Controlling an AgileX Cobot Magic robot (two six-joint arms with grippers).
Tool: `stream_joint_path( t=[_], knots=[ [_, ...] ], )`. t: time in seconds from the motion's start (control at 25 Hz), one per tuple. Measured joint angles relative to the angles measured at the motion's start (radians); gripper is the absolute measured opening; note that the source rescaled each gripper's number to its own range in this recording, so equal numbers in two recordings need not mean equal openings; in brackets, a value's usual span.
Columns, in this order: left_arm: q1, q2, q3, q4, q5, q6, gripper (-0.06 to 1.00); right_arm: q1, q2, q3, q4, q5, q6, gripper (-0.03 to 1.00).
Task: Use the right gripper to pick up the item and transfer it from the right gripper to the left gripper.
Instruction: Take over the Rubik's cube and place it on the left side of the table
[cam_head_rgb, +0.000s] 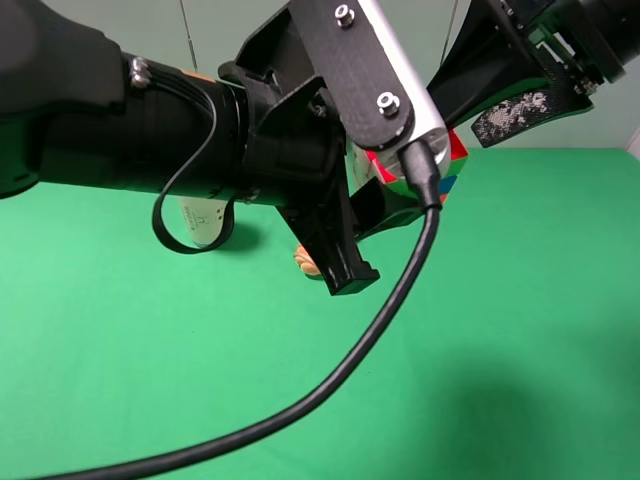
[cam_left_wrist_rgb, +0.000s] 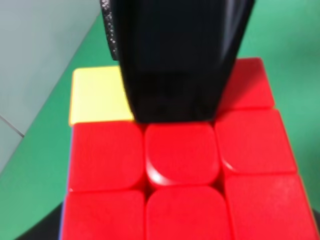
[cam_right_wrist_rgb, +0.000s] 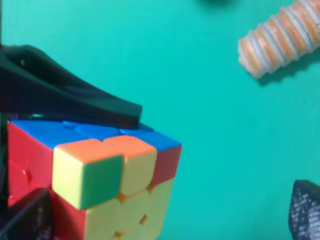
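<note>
Left gripper (cam_head_rgb: 380, 215), nearest, clamps the tilted puzzle cube (cam_right_wrist_rgb: 100, 170) aloft, red face toward its camera; right gripper (cam_right_wrist_rgb: 165, 215) gapes wide. Ribbed orange roll (cam_right_wrist_rgb: 280, 42) lies on the desk (cam_right_wrist_rgb: 200, 100).

The left arm is a bulky matte-black cylinder (cam_head_rgb: 120, 140) with small silver bolts (cam_head_rgb: 140, 72) at its collar. A black textured plate (cam_head_rgb: 365, 60) carries two round silver screws (cam_head_rgb: 388, 103) (a silver-white module edge (cam_head_rgb: 425, 100) runs beside it). A thick black cable (cam_head_rgb: 414, 262) plugs in below, and a thin black wire loop (cam_head_rgb: 157, 212) joins the cylinder. The left gripper's black angular finger (cam_head_rgb: 338, 255) has a squared foot. The right gripper's black finger (cam_head_rgb: 470, 85) bears a speckled grey-white pad (cam_head_rgb: 515, 115).
</note>
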Motion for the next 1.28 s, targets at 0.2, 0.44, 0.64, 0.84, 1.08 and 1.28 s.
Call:
stream_joint_path(
  t=[0.2, 0.44, 0.64, 0.84, 1.08, 1.28],
  knots=[
    [0.000, 0.000, 0.000, 0.000, 0.001, 0.000, 0.00, 0.000, -0.011, 0.000, -0.012, -0.001, 0.001, 1.00],
    [0.000, 0.000, 0.000, 0.000, 0.008, 0.000, 0.00, -0.014, -0.044, 0.000, -0.037, -0.016, 0.001, 1.00],
    [0.000, -0.001, 0.000, 0.000, 0.009, 0.000, 0.00, -0.014, -0.075, 0.000, -0.040, -0.019, 0.003, 1.00],
    [0.000, -0.001, 0.000, 0.000, 0.011, 0.000, 0.00, -0.014, -0.126, 0.000, -0.080, -0.019, 0.027, 1.00],
    [0.000, -0.001, 0.000, 0.000, 0.019, 0.000, 0.00, -0.014, -0.215, 0.000, -0.175, -0.019, 0.079, 1.00],
    [0.000, -0.001, 0.000, -0.001, 0.027, 0.000, 0.00, -0.014, -0.302, -0.001, -0.287, -0.018, 0.126, 1.00]
  ],
)
